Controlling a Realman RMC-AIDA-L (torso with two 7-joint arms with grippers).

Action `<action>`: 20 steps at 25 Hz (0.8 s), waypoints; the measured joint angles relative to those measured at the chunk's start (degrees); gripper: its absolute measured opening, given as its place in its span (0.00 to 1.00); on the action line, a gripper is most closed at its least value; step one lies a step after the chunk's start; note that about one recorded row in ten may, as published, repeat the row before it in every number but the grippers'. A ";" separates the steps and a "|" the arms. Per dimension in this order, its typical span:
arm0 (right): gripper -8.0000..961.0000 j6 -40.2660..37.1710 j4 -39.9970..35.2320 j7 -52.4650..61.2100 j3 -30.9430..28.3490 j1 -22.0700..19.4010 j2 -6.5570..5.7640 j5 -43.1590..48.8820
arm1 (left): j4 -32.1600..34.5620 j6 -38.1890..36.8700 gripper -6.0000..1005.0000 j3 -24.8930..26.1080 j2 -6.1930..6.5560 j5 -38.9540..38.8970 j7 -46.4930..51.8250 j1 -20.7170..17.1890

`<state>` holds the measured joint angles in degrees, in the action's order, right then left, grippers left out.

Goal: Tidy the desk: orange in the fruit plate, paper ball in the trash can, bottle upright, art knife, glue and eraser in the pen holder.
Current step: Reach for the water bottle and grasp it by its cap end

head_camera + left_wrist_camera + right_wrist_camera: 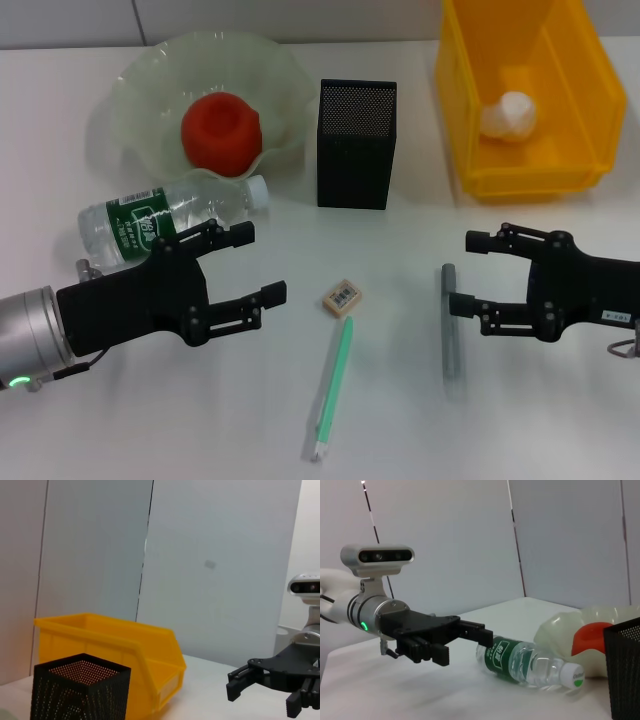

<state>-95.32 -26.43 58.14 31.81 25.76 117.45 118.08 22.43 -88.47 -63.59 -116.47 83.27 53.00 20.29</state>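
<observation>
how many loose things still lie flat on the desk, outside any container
4: the bottle on its side by the left gripper, the eraser, the green pen, the grey stick by the right gripper.

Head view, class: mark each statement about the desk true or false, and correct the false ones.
1. The orange lies in the fruit plate. True.
2. The bottle stands upright. False: it lies on its side.
3. The paper ball is inside the trash can. True.
4. The eraser is in the pen holder. False: it lies on the desk.
5. The left gripper holds the bottle. False: it is open, beside it.
</observation>
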 joint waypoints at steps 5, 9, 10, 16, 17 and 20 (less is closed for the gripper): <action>0.86 0.05 0.09 -0.14 0.22 0.23 0.03 0.07 | 0.27 0.45 0.81 -0.38 0.02 0.05 -0.28 -0.08; 0.86 0.33 0.26 -0.16 0.26 0.35 0.06 0.20 | 0.40 0.59 0.81 0.04 0.13 0.01 0.03 0.01; 0.86 0.33 0.26 -0.16 0.26 0.35 0.06 0.20 | 0.51 0.76 0.81 0.80 0.16 -0.04 0.26 0.17; 0.86 1.58 0.43 -0.18 0.43 0.62 0.07 0.23 | 4.67 4.34 0.81 5.99 0.82 0.54 5.17 1.83; 0.86 1.58 0.41 -0.18 0.43 0.62 0.07 0.22 | 4.67 4.34 0.81 5.99 0.82 0.54 5.17 1.83; 0.86 1.62 0.33 -0.03 0.44 0.62 0.11 0.23 | 11.83 7.62 0.81 6.09 3.11 4.61 13.03 2.62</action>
<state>-93.70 -26.11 58.11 32.26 26.38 117.56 118.31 34.26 -80.85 -57.50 -113.36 87.88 66.04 22.91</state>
